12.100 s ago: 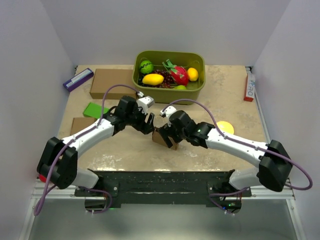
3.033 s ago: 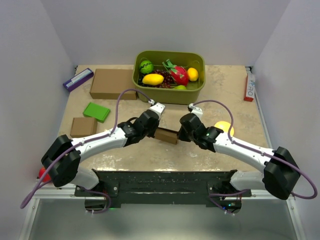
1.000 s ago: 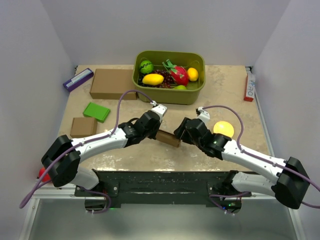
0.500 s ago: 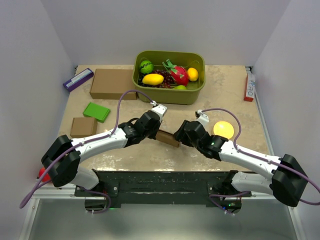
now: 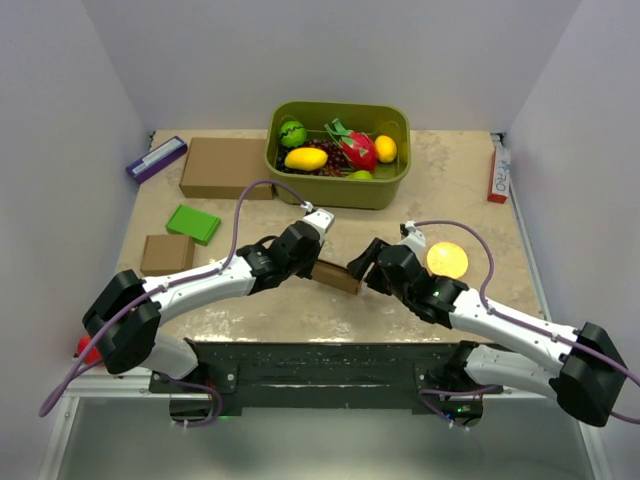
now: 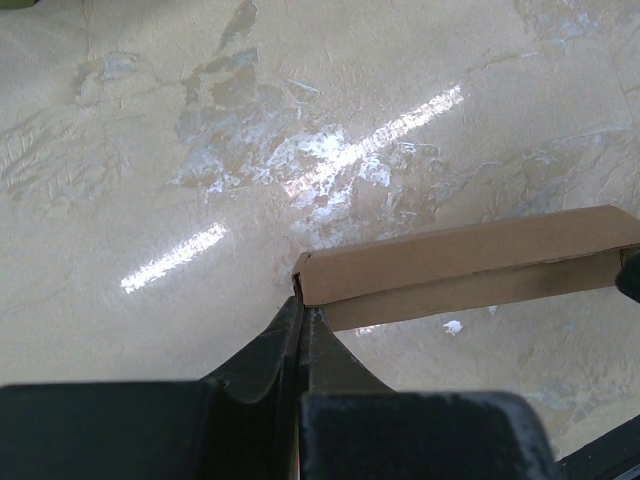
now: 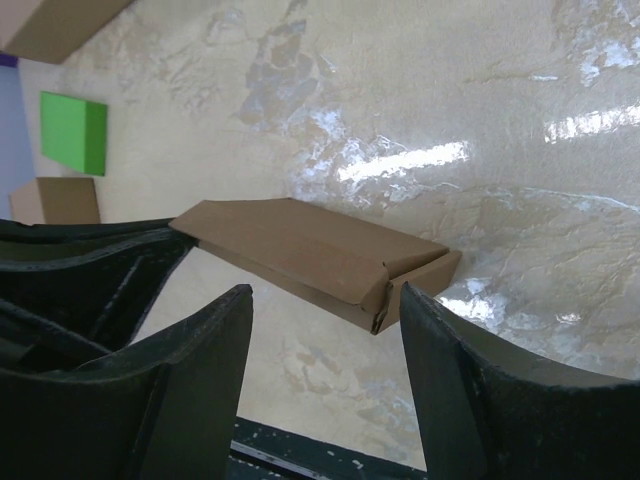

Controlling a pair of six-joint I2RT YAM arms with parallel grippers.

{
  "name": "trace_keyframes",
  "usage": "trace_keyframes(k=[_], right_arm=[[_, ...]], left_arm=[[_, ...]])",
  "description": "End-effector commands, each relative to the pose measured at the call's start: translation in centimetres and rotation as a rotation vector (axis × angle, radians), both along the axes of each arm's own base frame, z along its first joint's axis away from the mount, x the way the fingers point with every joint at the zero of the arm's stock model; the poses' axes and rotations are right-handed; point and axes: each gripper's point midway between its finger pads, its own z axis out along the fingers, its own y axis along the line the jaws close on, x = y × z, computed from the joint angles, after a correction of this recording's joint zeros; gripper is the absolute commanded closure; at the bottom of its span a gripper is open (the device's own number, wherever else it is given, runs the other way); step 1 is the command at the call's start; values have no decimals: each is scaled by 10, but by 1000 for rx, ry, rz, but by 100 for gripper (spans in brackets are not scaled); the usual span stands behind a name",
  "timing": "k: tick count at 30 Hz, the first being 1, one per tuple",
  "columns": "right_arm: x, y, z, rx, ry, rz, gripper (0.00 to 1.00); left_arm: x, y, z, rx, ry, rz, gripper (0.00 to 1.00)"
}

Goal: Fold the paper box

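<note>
1. Left gripper: fingers pressed together, pinching the left corner of the paper box; no gap between them in the left wrist view.

2. Paper box: plain brown card, folded into a long shallow carton. It is over the middle of the table, near the front edge, between the two grippers. The end flap on its right stands partly open. Cannot tell whether it rests on the table or hangs just above it.

3. Right gripper: fingers spread wide, holding nothing. The box's right end sits just ahead of them, touching neither.

4. Other items, left to right:
- purple box, far left corner
- small brown carton
- green block
- large brown carton
- olive bin with toy fruit, at the back
- yellow disc, beside the right arm
- red-and-white box, right edge
</note>
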Motion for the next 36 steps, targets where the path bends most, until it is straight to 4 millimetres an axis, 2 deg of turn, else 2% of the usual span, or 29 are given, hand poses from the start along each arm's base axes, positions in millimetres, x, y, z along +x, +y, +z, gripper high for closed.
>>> trace_keyframes(k=[1,10,28,36], right_arm=[[6,-4,13,63,-35,-63,34],[10,-8,-2,54,-10,-103,31],[8,-5,-19,65,18,-101,36],[4,-4,-32,63,47,-92,46]], left_arm=[[-20,4,-18,39,96,-33,100],[-21,4,-18,35,96,-35,100],[-22,4,-17,28,95,-33,100],[-22,4,-16,23,93,-31,100]])
